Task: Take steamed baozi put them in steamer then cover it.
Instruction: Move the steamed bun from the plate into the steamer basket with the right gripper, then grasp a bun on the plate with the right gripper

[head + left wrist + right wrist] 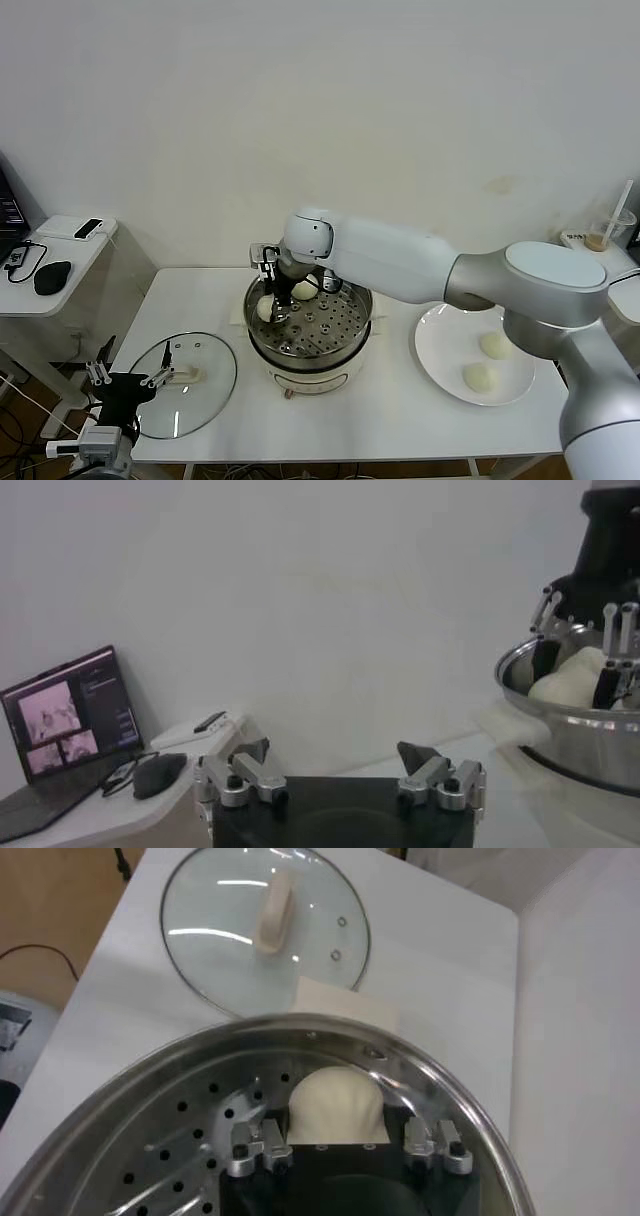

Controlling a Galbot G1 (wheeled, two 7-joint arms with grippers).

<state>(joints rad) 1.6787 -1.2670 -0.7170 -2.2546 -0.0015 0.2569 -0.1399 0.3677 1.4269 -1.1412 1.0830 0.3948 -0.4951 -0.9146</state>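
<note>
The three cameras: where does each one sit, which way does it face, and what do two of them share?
Head: above, facing down at the table; both arms show.
Left wrist: low by the table's left edge, facing the wall; open left gripper shows.
Right wrist: inside the steamer, over a baozi; right gripper shows.
Head and right wrist share the cover.

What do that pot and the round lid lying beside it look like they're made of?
The steamer looks like polished stainless steel: its wall is mirror-shiny and its tray is punched with holes. The cover looks like clear glass, since the white table shows through it, with a thin metal rim and a cream bar handle, probably plastic.
</note>
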